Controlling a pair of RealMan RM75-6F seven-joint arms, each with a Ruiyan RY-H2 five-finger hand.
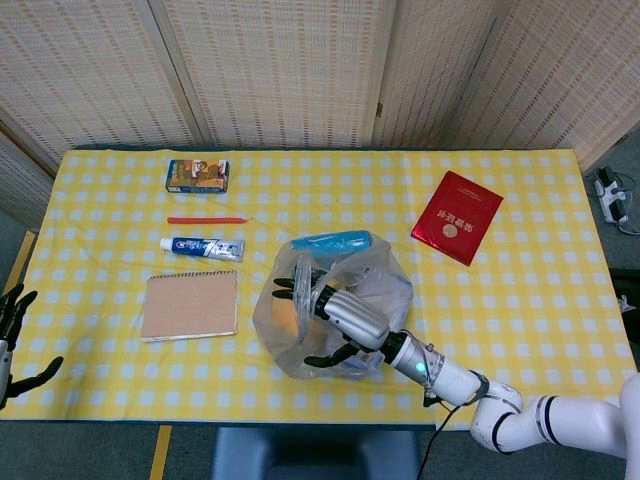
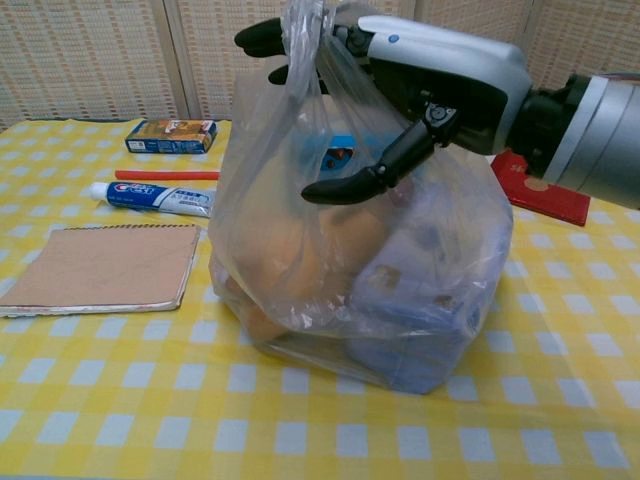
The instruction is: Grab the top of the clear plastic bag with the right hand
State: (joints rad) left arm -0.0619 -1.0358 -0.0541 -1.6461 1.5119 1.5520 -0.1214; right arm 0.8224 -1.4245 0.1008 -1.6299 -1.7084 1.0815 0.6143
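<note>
The clear plastic bag (image 1: 386, 290) stands near the table's front middle, holding an orange item, a blue box and other packs. Seen from the chest, the bag (image 2: 350, 280) has its top bunched into a narrow neck (image 2: 305, 30). My right hand (image 1: 332, 312) reaches across that top from the right. In the chest view the right hand (image 2: 410, 70) has its dark fingertips (image 2: 262, 36) past the neck and its thumb (image 2: 360, 182) standing apart over the bag's front, not closed on the plastic. My left hand (image 1: 12, 335) hangs off the table's left front corner, fingers spread, holding nothing.
A brown notebook (image 1: 190, 304), a toothpaste tube (image 1: 203, 248), a red pen (image 1: 206, 219) and a small snack box (image 1: 197, 176) lie left of the bag. A red booklet (image 1: 457, 216) lies at the right rear. The yellow checked table (image 1: 540, 300) ends just in front of the bag.
</note>
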